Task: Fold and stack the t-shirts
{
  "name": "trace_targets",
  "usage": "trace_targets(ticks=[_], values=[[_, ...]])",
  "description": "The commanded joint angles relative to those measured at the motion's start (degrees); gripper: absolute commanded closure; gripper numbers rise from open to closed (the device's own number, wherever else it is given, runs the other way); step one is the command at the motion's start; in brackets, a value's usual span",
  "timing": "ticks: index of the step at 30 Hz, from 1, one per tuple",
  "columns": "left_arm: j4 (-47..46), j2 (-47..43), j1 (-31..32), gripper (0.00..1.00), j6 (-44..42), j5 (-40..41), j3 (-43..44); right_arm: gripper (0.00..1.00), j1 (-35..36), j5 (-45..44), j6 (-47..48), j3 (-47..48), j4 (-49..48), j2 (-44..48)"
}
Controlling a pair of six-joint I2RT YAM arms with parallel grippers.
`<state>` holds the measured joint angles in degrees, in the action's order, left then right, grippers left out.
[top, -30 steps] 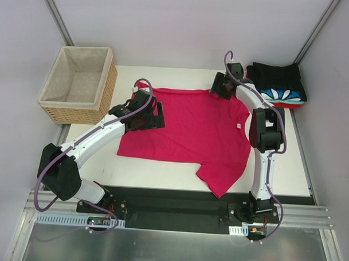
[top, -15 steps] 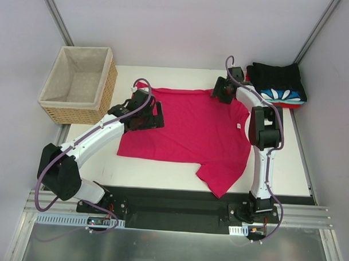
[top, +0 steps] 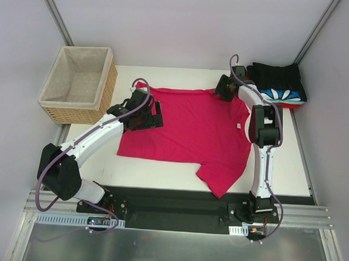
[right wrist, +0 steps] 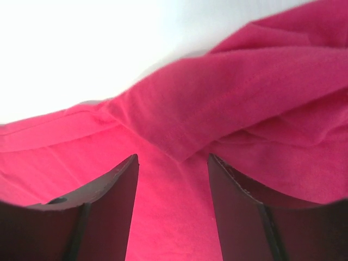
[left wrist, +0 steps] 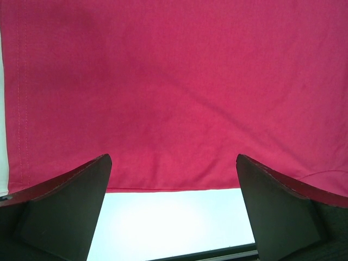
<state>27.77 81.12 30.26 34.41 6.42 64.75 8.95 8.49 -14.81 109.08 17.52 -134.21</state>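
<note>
The crimson tee (top: 189, 131) lies flat at the centre of the counter (top: 161, 170). Left jaws, spread wide, stand over its hem edge at centre-left. Right jaws, partly spread, sit at the upper-right sleeve, with a fold just ahead of their tips, unpinched.

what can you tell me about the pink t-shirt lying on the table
The pink t-shirt is a plain crimson-pink short-sleeved tee of soft cloth with stitched hems. It lies spread flat on the white table, neck to the right and hem to the left. One sleeve points toward the near edge, and the far sleeve is rumpled and folded over itself. The left gripper hangs wide open over a hem corner; the right gripper stands open at the folded sleeve. Whether either touches the cloth cannot be told.
</note>
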Motion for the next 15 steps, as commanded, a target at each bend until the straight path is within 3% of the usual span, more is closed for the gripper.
trace_targets(ticks=[1,8,15], values=[[-0.2,0.3,-0.6,0.01,-0.8,-0.9,1.1,0.44,-0.5,1.4,-1.4,4.0,-0.6,-1.1],[-0.3,0.7,-0.9,0.01,-1.1,-1.2,1.4,0.48,-0.7,2.2,-2.2,8.2,0.1,-3.5],[-0.3,0.9,-1.4,0.01,-1.4,-1.3,1.7,0.64,-0.9,2.3,-2.8,9.9,0.5,-4.7]])
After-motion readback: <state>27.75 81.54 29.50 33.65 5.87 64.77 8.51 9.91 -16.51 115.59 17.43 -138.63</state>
